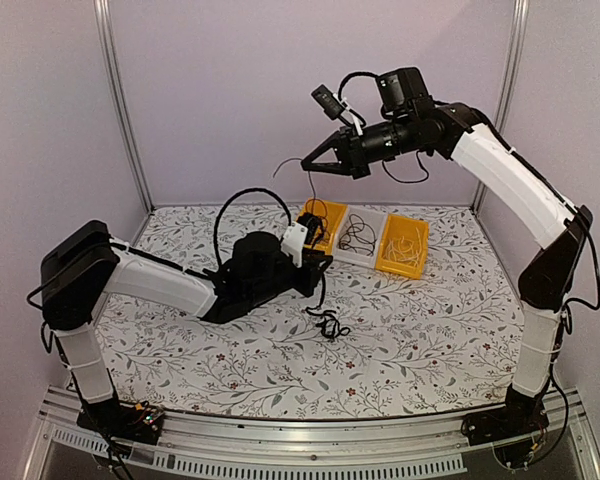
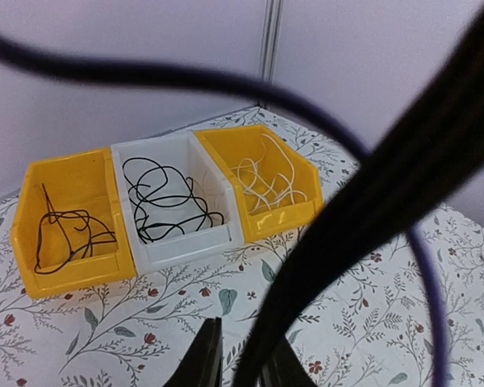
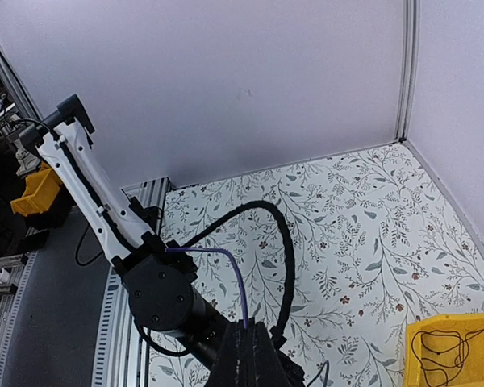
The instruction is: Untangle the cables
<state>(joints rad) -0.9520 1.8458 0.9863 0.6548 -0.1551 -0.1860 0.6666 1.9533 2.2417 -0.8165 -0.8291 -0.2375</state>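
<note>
Right end effector [image 1: 306,160] clamped on cable strand [image 1: 310,185], raised well above white bin [image 2: 185,248] of black cables [image 2: 165,201], pale wires [image 2: 266,177] in yellow bin [image 2: 286,218] beside it

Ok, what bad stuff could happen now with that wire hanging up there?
The thin cable dangling from the right pincer hangs above the left yellow bin. If it is let go, its loose end might land outside, or hook the wires already in there. The knotted clump lies near the left pincer, and a hard tug might pull the knot tighter.
</note>
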